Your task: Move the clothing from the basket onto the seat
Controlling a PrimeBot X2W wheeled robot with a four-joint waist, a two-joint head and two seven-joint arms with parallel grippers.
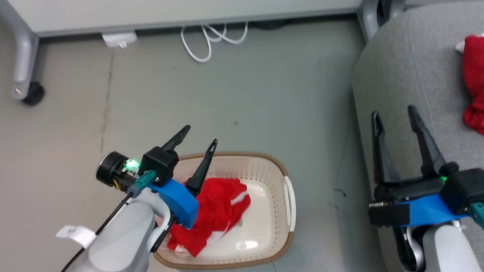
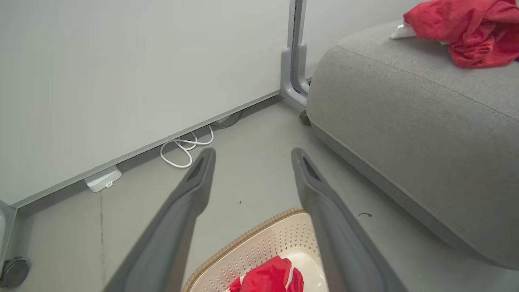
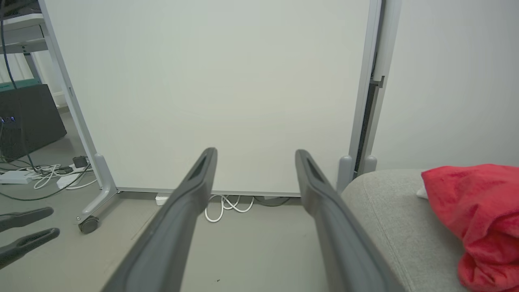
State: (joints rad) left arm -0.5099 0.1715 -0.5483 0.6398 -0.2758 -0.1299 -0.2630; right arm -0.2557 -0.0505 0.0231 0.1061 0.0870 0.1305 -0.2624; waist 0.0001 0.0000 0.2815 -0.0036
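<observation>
Since one red garment (image 1: 218,208) lies crumpled in the laundry basket (image 1: 283,170) and a second red garment (image 1: 483,93) is heaped on the grey seat (image 1: 412,70), the job looks about half done. The basket stands on the floor (image 1: 248,91) just beside the seat's rounded edge, probably so that each carry is short. Its garment, white stripes showing, is bunched against the basket's left wall, leaving the right of the bottom bare. The second red garment sits well in from the seat's edge that faces the basket.

The left gripper (image 1: 198,136) hangs above the basket's far left corner, its two dark fingers spread apart with nothing between them; I judge that it is placed there to come down on the garment below. The right gripper (image 1: 394,112) is likewise spread and empty, at the seat's edge facing the basket, apart from the heaped garment and clear of the left arm.

Along the foot of the white partition panel (image 1: 170,2) lie a looped white cable (image 1: 207,40) and a small white adapter (image 1: 118,39). A white tag (image 1: 74,233) hangs by the left forearm (image 1: 114,249), and a greyish label (image 1: 238,222) shows on the basket's bottom beside the garment; no writing can be read on either, and no brand mark is legible anywhere.
</observation>
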